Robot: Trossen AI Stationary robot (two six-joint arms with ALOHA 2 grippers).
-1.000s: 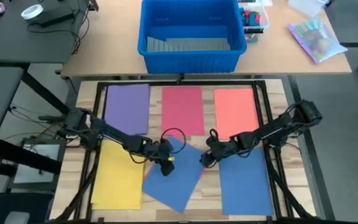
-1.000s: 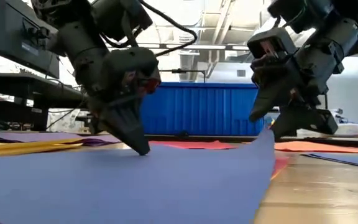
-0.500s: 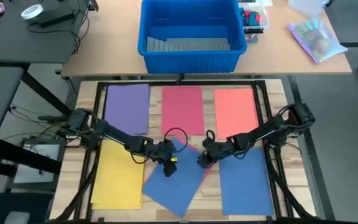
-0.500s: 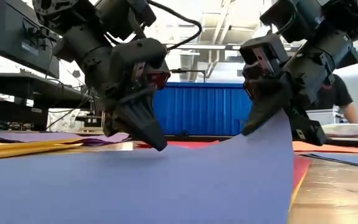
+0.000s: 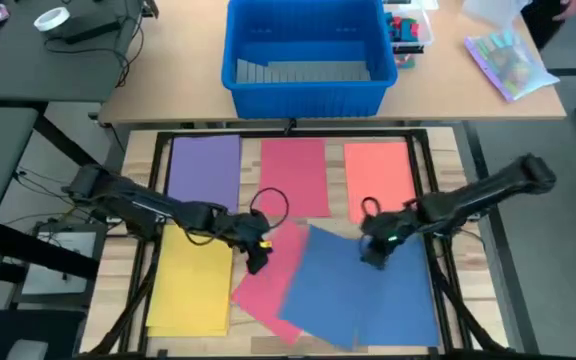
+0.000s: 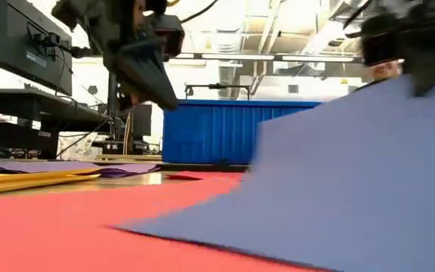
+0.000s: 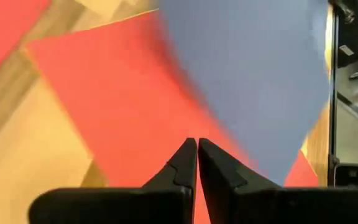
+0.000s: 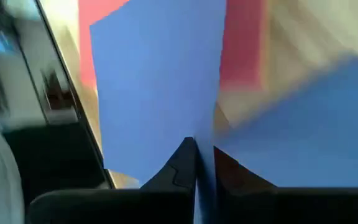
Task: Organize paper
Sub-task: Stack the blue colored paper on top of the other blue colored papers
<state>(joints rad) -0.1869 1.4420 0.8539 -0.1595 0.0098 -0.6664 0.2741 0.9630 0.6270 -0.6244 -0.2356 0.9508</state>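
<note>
Now your right gripper drags the blue sheet rightward.
From above, that thin matte rectangle, earlier tilted mid-table, overlaps the other blue sheet, uncovering a red sheet; your left gripper, lifted since, hangs fingers together, empty. Right wrist: fingers pinch the sheet's edge.

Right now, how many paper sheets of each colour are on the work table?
Purple sheet: 1
Yellow sheet: 1, possibly a stack
Red sheets: 2, one partly under blue
Orange sheet: 1
Blue sheets: 2, second
Total: 7
</note>
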